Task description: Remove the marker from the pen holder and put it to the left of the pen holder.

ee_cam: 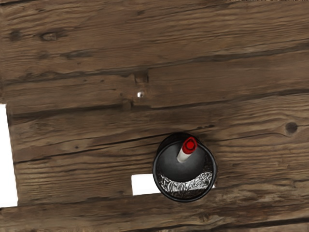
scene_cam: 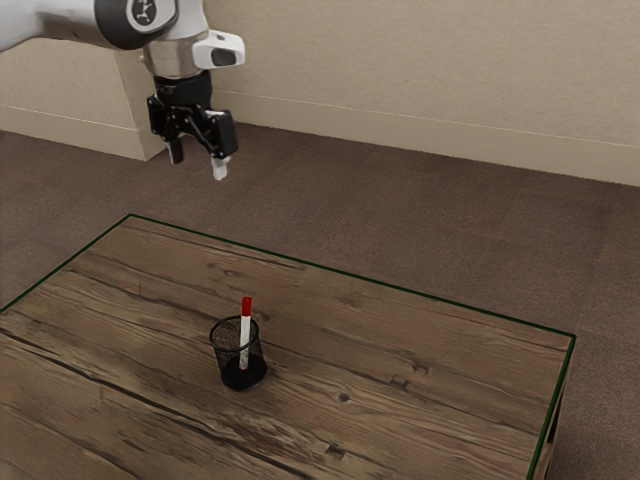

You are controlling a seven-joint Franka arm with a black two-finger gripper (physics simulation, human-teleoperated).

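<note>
Red-capped marker [scene_cam: 245,332] looked light, stiff, slick; its exposed cap [scene_cam: 247,307] offered best hold. Gripper [scene_cam: 198,162] stood wide open, empty.

wooden table [scene_cam: 450,390], green edge [scene_cam: 350,275] | brown carpet [scene_cam: 400,220] | beige wall [scene_cam: 420,60] | baseboard [scene_cam: 400,133]

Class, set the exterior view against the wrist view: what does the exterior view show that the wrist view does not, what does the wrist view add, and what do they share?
Exterior view: the arm, the gripper raised with its fingers apart, the pale wall and the table's green edging.

Wrist view: white patches, whose nature I cannot tell, and a look down into the pen holder.

Both: the wooden tabletop and the marker in the pen holder, red end up.
</note>
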